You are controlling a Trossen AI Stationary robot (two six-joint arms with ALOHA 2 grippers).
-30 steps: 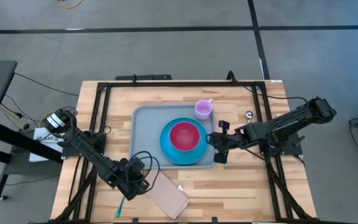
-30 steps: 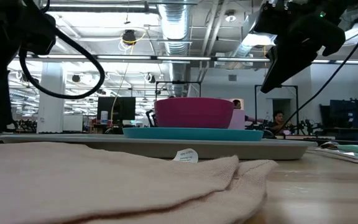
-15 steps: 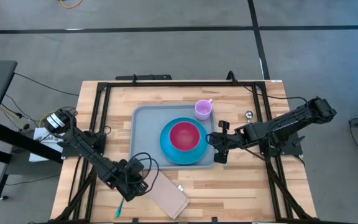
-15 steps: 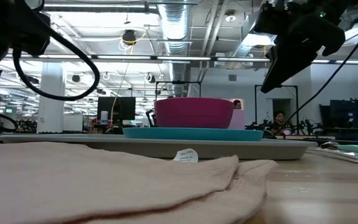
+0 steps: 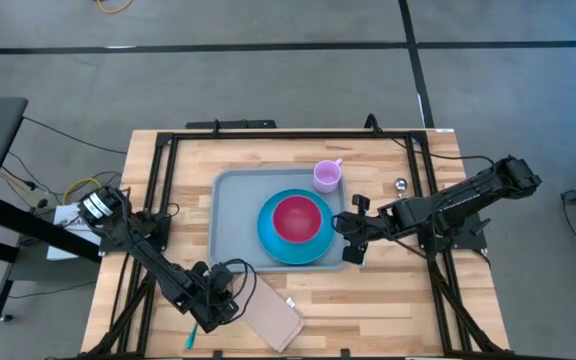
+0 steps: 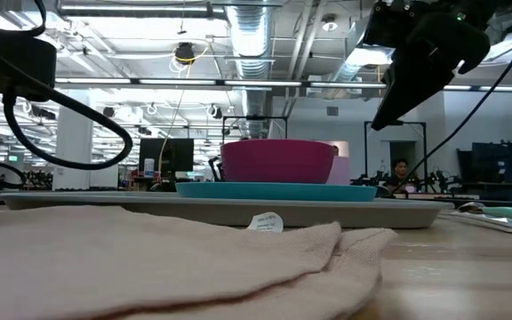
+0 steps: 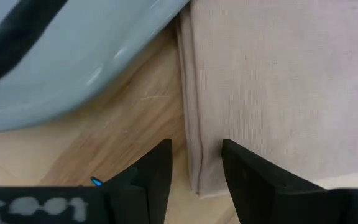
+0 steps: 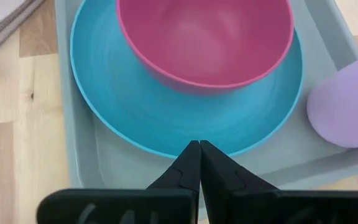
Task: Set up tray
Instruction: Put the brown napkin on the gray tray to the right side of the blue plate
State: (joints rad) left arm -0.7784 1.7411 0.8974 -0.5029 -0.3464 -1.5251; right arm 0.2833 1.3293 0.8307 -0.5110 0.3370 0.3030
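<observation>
1. Table [image 5: 388,300] of pale wood carries the whole setup; both arms work over it.
2. Tray [image 5: 230,215], pale grey-blue with a raised rim, lies flat at the table's middle. Judged stiff, light and smooth moulded plastic; the rim is the sensible place to grip (loaded as it is, a one-sided lift would likely tip it).
3. Blue plate [image 5: 268,240] sits on the tray, a magenta bowl [image 5: 297,217] on it.
4. Napkin [image 5: 273,315], pinkish-beige cloth, lies off the tray's near corner; soft and limp, best pinched at its folded edge.
5. Left gripper [image 7: 196,163] hovers low over that napkin edge, fingers apart, holding nothing.
6. Right gripper [image 8: 199,163] waits at the tray's right rim, fingers pressed together, empty.
7. Lilac cup [image 5: 327,176] stands in the tray's far right corner.
</observation>
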